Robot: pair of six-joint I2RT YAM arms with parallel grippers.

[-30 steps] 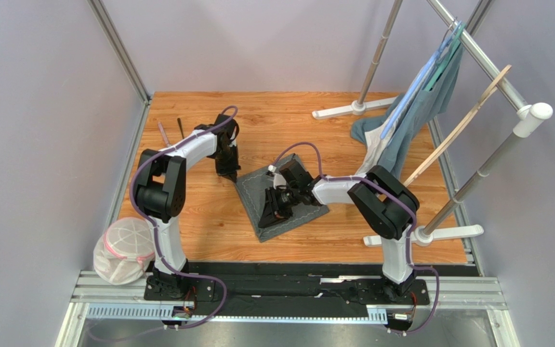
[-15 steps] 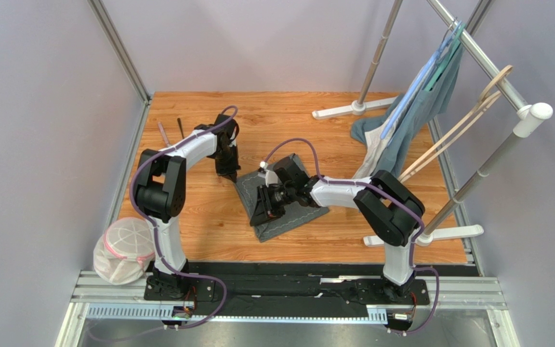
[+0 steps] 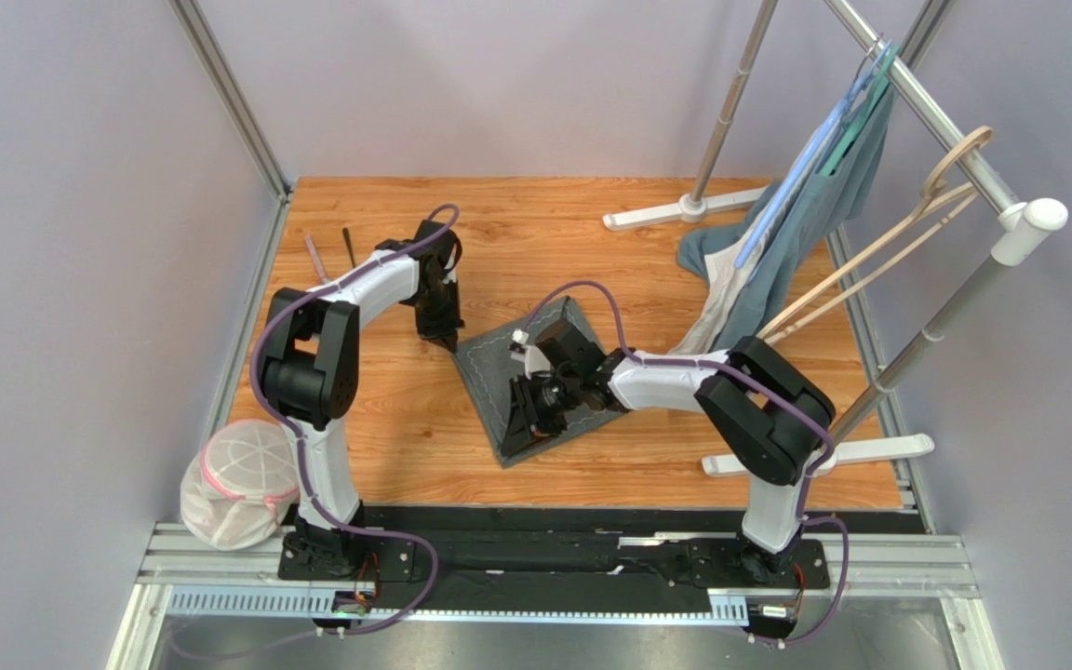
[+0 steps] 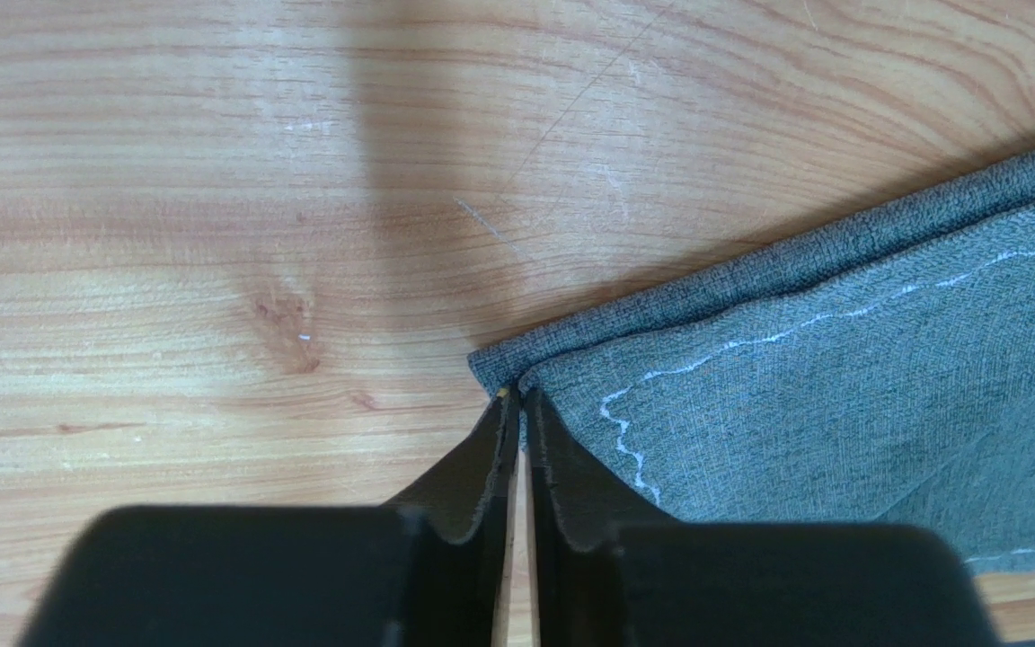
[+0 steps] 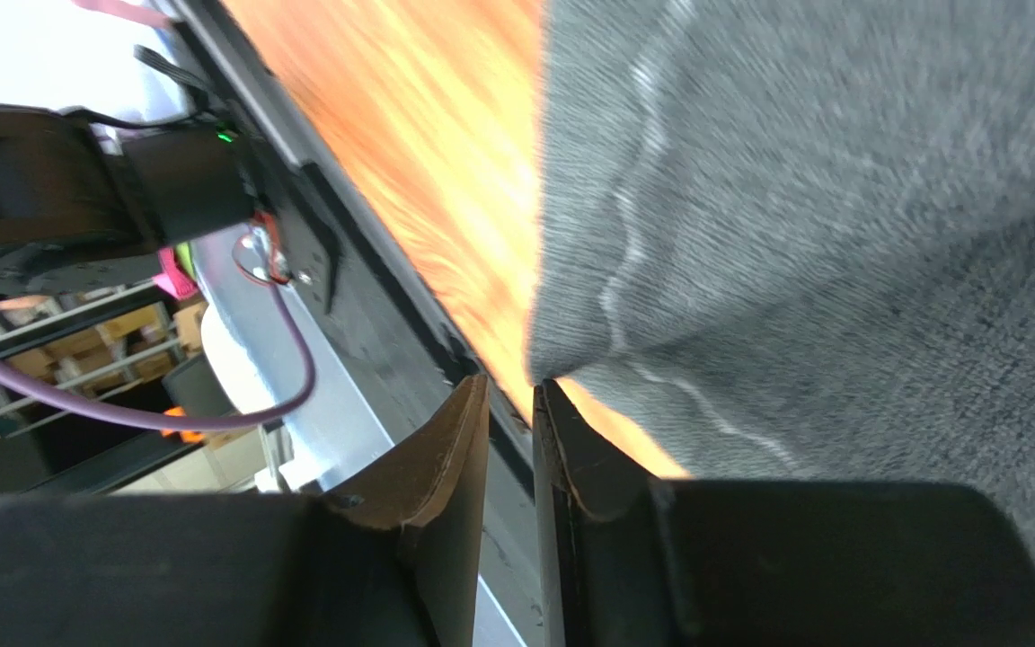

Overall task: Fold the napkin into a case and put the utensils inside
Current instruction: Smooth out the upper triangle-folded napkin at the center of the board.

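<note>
The napkin [image 3: 490, 374] lies partly folded on the worktop [image 3: 402, 433]. The left pincer [image 4: 515, 405], closed to a thin slit, has its tips at the napkin's left corner. The right pincer [image 5: 512, 388], narrow, holds nothing, its tips just above the napkin's near corner. Knife [image 3: 315, 260] and spoon [image 3: 349, 247] lie well left of the napkin.

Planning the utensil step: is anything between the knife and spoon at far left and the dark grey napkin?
Yes: the left arm's white forearm and black left tool cross the line from the slim silver-grey knife and thin black spoon to the dark grey stitched cloth napkin. Nothing else shows on the wood between.
</note>
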